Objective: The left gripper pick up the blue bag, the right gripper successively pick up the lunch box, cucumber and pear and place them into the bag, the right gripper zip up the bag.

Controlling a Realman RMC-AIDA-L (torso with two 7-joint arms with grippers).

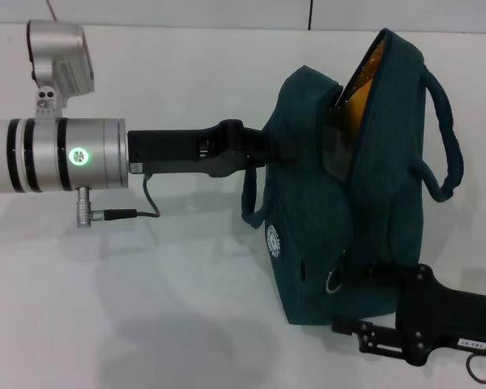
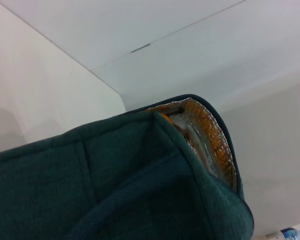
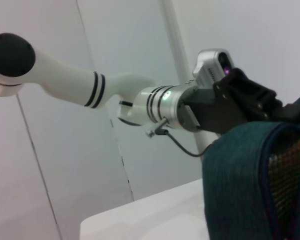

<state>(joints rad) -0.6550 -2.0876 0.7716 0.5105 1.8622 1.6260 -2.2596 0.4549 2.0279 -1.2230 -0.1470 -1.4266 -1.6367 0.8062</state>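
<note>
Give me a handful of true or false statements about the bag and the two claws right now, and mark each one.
1. The blue bag has its top partly open, with lining showing. True.
2. The left claw is at the bag's side. True.
3. The right claw is up at the top handles. False: it is low, near the ring zip pull.
4. The bag lies flat on the table. False: it stands upright.
5. A round white logo shows on the bag. True.
</note>
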